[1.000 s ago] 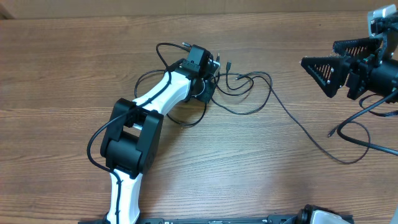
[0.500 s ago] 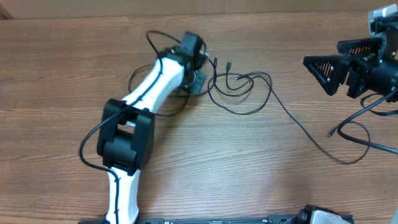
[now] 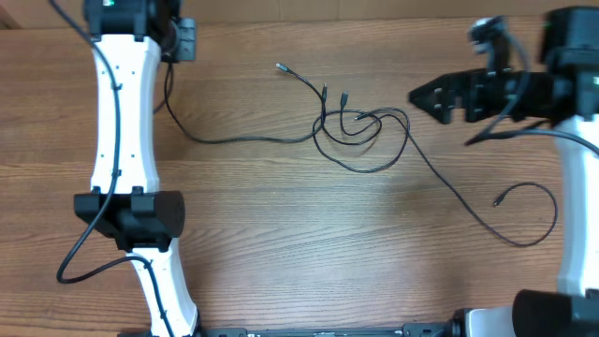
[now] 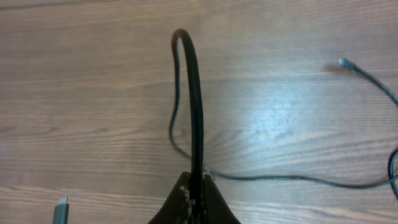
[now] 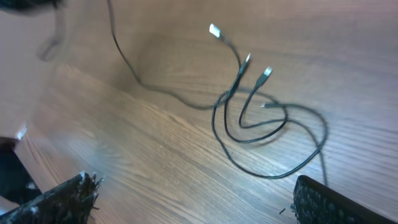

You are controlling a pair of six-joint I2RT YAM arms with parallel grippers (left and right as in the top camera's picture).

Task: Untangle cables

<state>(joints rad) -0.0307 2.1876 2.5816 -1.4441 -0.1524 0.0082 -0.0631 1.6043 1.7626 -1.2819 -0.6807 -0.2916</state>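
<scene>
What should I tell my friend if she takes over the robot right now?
The left gripper is shut on a cable, at the far left.
The right gripper is open and empty, hovering to the right of the tangle.
Cables: the held one runs left out of the tangle. Another trails right to a loose plug.
Done: one strand is drawn out to the left.
Left: the middle loops are not yet apart. The right gripper could probably pin the tangle while the left pulls.
</scene>
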